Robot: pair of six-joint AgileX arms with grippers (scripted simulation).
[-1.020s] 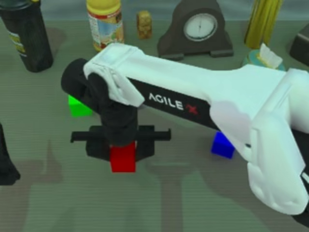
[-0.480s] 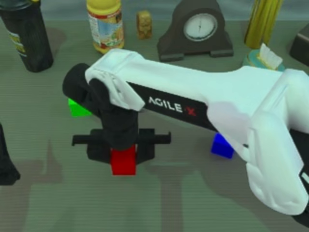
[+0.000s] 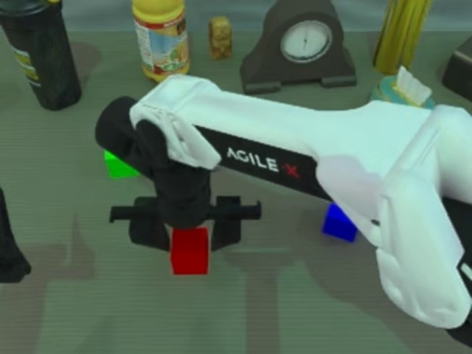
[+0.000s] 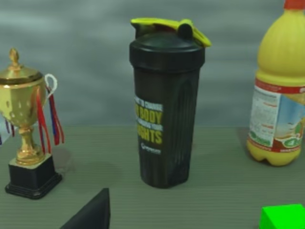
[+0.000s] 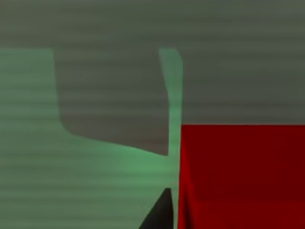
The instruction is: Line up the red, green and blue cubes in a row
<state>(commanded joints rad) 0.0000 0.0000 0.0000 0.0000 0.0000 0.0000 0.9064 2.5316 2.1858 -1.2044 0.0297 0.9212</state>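
The red cube [image 3: 189, 254] rests on the table left of centre, between the fingers of my right gripper [image 3: 189, 240], which is open; a thin gap shows between one fingertip [image 5: 161, 212] and the red cube [image 5: 243, 171]. The green cube [image 3: 118, 166] lies behind and to the left, partly hidden under the right wrist, and shows in the left wrist view too [image 4: 283, 217]. The blue cube [image 3: 339, 223] sits to the right, half hidden by the right arm. My left gripper [image 3: 9, 254] is parked at the table's left edge.
Along the back stand a black shaker bottle [image 3: 37, 55], a yellow juice bottle [image 3: 160, 37], a small brown figure [image 3: 220, 37], a dark mantel clock [image 3: 299, 48], a golden object [image 3: 402, 29] and a tissue holder [image 3: 398, 87]. A gold trophy [image 4: 26, 138] stands near the shaker.
The right gripper's fingers have spread apart and let go of the red cube, which now sits slightly lower in the top view. The left arm has not moved.
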